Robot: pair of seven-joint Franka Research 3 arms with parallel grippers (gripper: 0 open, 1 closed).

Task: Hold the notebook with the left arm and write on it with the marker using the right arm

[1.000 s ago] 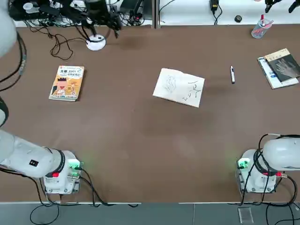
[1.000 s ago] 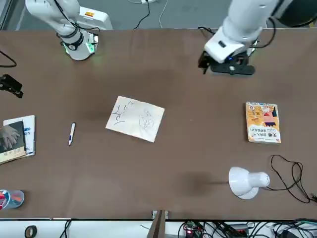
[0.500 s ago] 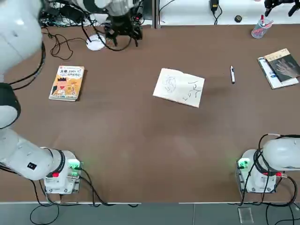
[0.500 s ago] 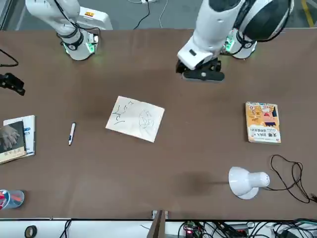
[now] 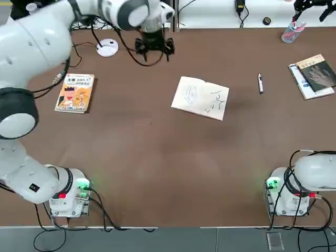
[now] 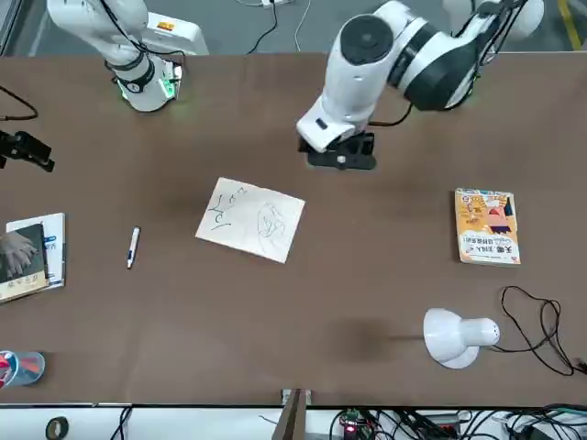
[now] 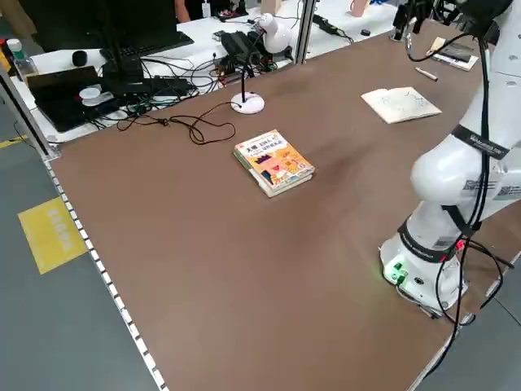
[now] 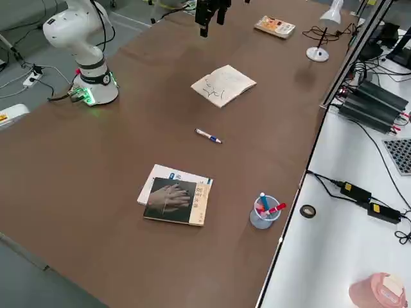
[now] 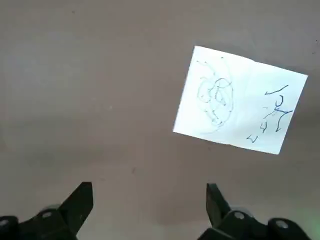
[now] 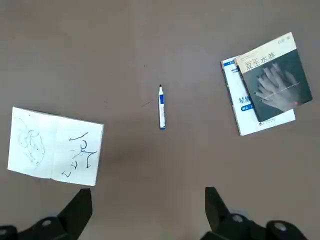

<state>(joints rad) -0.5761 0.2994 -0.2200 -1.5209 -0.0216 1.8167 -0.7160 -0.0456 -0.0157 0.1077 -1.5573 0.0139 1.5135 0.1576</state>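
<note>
Your brown table (image 5: 157,157) has the notebook (image 5: 200,97) lying open near its middle, with the marker (image 5: 260,83) well apart on the right arm's side. You see the left gripper (image 5: 154,48) hanging above the table beside the notebook, fingers spread and empty. Your right gripper (image 10: 148,210) is high over the marker, fingers wide apart.

L arm (image 5: 47,37) stretches far over the table, upper links bulky in the top view, wrist bent so the L gripper (image 5: 153,48) points down, held up off the table surface. Its fingers (image 9: 80,200) are spread wide, nothing btwn them. R arm (image 5: 315,173) reaches out high over the table w/ only the shoulder and gripper fingers in the top view; R gripper (image 10: 147,210) looks straight down from high up, fingers (image 10: 215,202) wide apart and empty.
</note>
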